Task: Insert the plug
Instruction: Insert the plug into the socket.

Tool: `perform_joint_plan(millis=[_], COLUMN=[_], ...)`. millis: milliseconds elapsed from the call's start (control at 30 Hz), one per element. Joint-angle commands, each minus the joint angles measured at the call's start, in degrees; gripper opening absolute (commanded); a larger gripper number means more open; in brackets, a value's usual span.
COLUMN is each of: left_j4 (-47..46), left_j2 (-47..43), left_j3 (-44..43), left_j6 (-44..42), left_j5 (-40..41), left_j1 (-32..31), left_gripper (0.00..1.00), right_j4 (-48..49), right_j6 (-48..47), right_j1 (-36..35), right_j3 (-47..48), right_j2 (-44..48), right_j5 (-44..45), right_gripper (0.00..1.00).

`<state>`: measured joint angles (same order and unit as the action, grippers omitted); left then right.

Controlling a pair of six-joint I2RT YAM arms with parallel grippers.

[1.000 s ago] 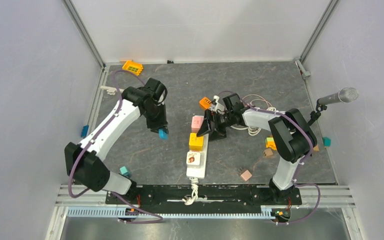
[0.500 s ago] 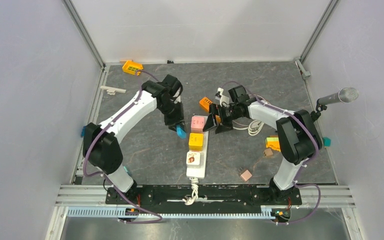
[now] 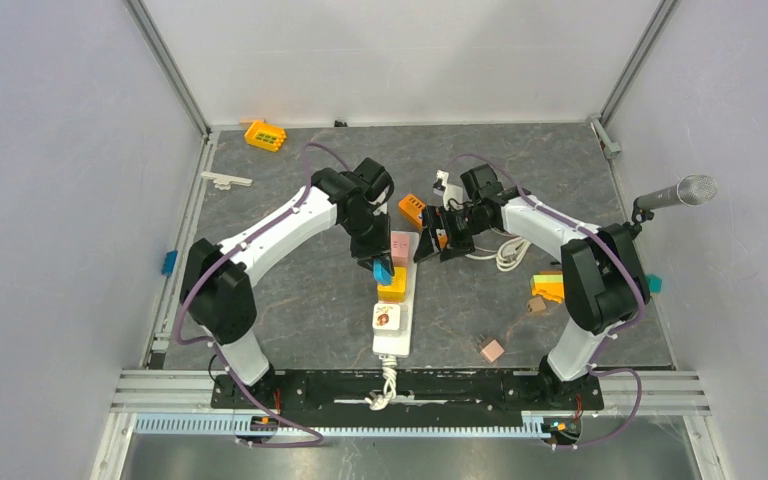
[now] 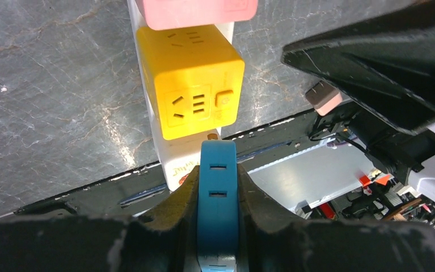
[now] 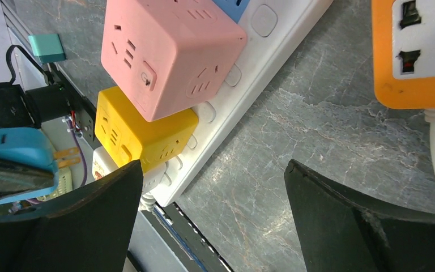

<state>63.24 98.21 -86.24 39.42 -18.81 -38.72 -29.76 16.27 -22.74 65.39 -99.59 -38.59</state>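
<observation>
Your left gripper (image 4: 217, 190) has its fingers (image 4: 173, 207) clamped on the blue plug (image 4: 217, 164), one on each flank, with the plug's nose standing out past the tips. Right ahead of that nose is the yellow cube socket (image 4: 190, 85), slotted face up toward the wrist camera. A brass pin tip shows right at the cube's near edge, but from this angle I can't say if it's touching or just shy. Beyond the yellow cube is the pink cube (image 4: 195, 11), and both are seated on the white power strip (image 4: 173, 164), which runs away from your fingertips.

Now your right gripper (image 5: 209, 170): its fingers (image 5: 90, 226) are spread wide, holding nothing, and the strip's edge and the grey table (image 5: 294, 113) show in the gap. The yellow cube sits just ahead of the left-hand finger. The orange socket block (image 5: 413, 51) lies ahead of the right-hand one, apart from it.
</observation>
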Motion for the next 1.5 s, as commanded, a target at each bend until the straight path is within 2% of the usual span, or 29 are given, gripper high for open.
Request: perform_joint_plan(millis=[0,467,1133,1467], left_j4=[-1.2,-1.1,0.1,2.2], left_j2=[1.7,4.9,6.9,10.4], left_j3=[-2.0,-3.5,-2.6,-7.3], left_j6=[-0.7,-3.0,-3.8,-3.1], left_j5=[1.3,3.6,6.9,8.5], left_j1=[-0.2,-0.9,-1.7,-2.8], left_gripper=[0.02,0.02,0.02,0.02], right_j4=[-2.6,-1.8,-3.2,-3.6], right_j6=[-3.2,-3.4,-4.5,-4.8], right_j1=[0.2,0.2,0.3,0.2], right_j3=[4.0,-0.2,-0.8,-0.2], right_j2=[0.5,2.9,3.8,3.5], right_j5=[1.8,2.9,4.4,5.1], right_gripper=[0.98,0.98,0.98,0.98])
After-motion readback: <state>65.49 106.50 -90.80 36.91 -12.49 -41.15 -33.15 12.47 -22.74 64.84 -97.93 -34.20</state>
